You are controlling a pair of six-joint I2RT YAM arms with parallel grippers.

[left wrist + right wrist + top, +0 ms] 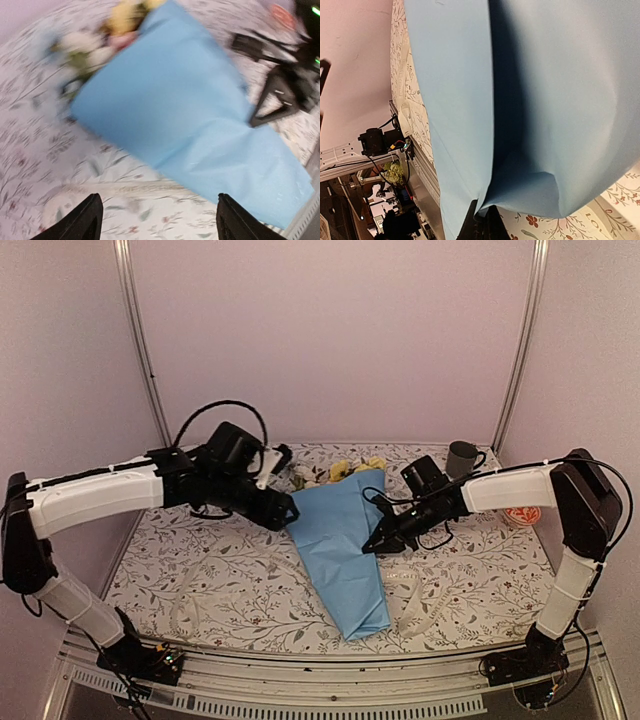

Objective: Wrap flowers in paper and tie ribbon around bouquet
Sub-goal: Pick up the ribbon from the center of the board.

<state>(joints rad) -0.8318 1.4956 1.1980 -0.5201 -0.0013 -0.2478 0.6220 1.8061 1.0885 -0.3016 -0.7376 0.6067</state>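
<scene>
Where the bouquet (335, 530) lies mid-frame on the floral desk (220, 580), its smooth blue paper (350, 580) cone tapers down-frame, flowers (352, 470) at top; right pincer (481, 227) clamps the paper's edge, left pincer (157, 220) gapes empty.

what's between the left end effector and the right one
The bouquet: its light blue paper cone fills the gap between left end effector and right end effector, seen in the top view.
</scene>
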